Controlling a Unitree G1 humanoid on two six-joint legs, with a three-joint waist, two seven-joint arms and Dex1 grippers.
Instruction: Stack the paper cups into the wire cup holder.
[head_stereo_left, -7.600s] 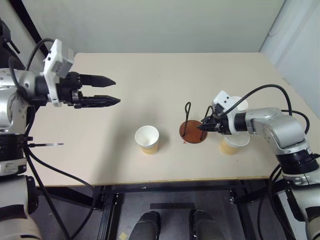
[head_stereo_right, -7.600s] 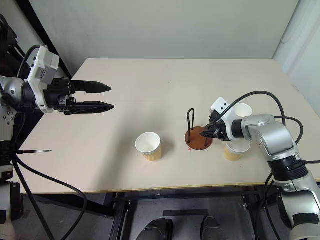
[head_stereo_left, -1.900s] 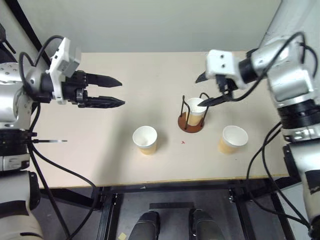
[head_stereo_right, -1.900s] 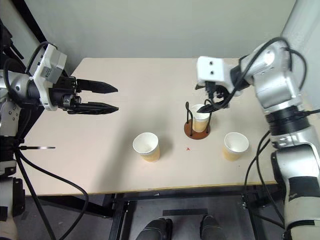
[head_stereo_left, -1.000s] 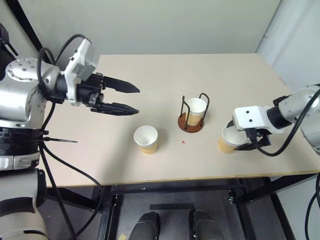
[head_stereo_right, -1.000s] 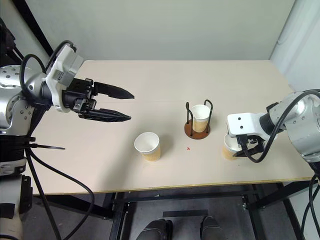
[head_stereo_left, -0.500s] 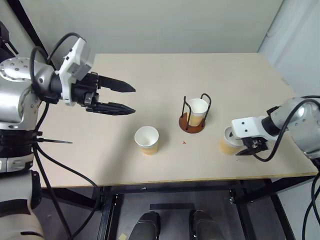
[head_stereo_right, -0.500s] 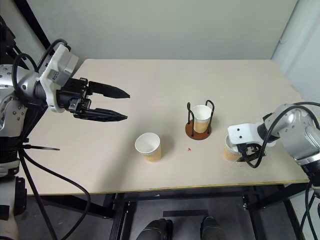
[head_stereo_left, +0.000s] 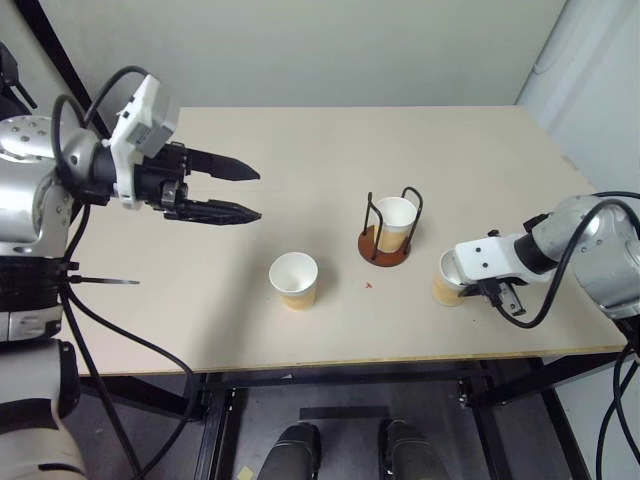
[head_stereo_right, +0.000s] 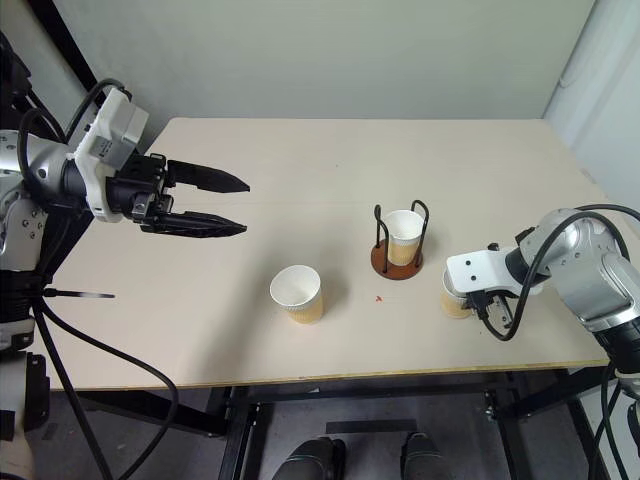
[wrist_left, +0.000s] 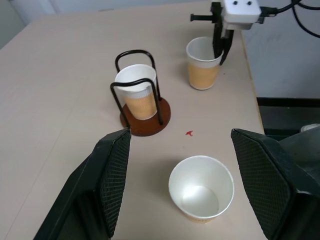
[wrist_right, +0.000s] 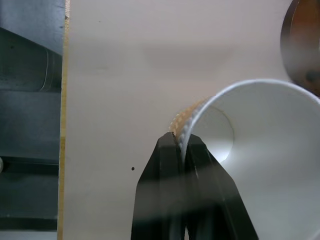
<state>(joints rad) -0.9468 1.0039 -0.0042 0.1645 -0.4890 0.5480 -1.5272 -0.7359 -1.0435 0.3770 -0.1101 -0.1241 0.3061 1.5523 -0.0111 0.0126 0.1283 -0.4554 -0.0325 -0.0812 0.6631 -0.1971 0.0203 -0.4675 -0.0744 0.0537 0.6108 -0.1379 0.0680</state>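
A pale beige rectangular surface (head_stereo_left: 300, 140) is seen from above. Over its left edge, the left pincer (head_stereo_left: 248, 194) is held in the air, its two black fingers spread apart with nothing between them, pointing toward the middle of the surface.

Nearer the front edge, left of centre, a small tapered paper cup with a white inside and a tan-yellow outer wall (head_stereo_left: 294, 279) stands upright and alone.

Just right of centre stands the wire cup holder, a round reddish-brown disc base with two upright black wire loops (head_stereo_left: 384, 245). A second paper cup of the same kind (head_stereo_left: 395, 222) is seated upright between the loops.

Toward the right edge, close to the front, a third matching paper cup (head_stereo_right: 455, 294) stands on the surface, well apart from the holder. The right pincer (wrist_right: 182, 145) points steeply down at it, its black fingers pressed together on the cup's wall, one inside the rim and one outside.
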